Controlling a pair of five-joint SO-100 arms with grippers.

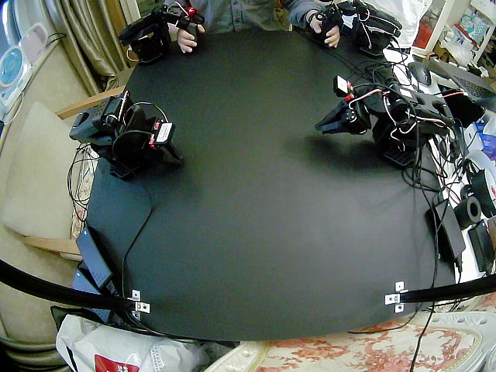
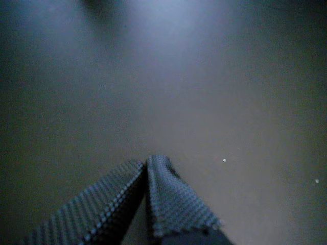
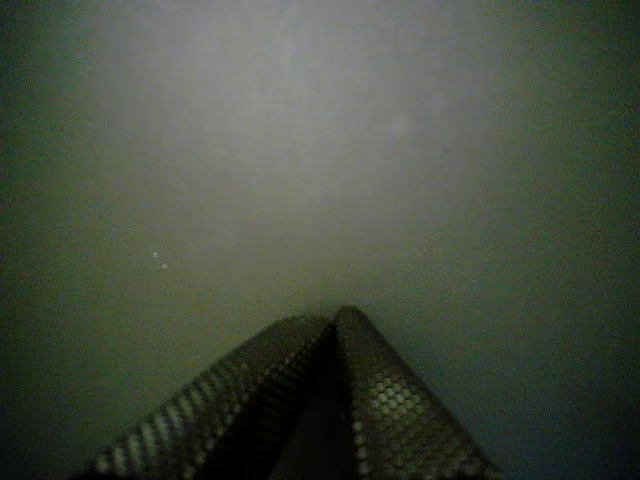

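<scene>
Left gripper (image 1: 320, 125) and right gripper (image 1: 172, 155) sit parked low, tips pressed together on nothing, since only bare table (image 1: 256, 217) lies ahead of each.

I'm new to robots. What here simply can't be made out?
Fixed view: right gripper and left gripper, black on the matt black table; jaw gaps too dark to see.
Wrist views: which arm each rides on; both show only shut jaws over bare table.
Pale specks, a wrist view: too small to identify.
Person, fixed view: cut off by top edge.
</scene>
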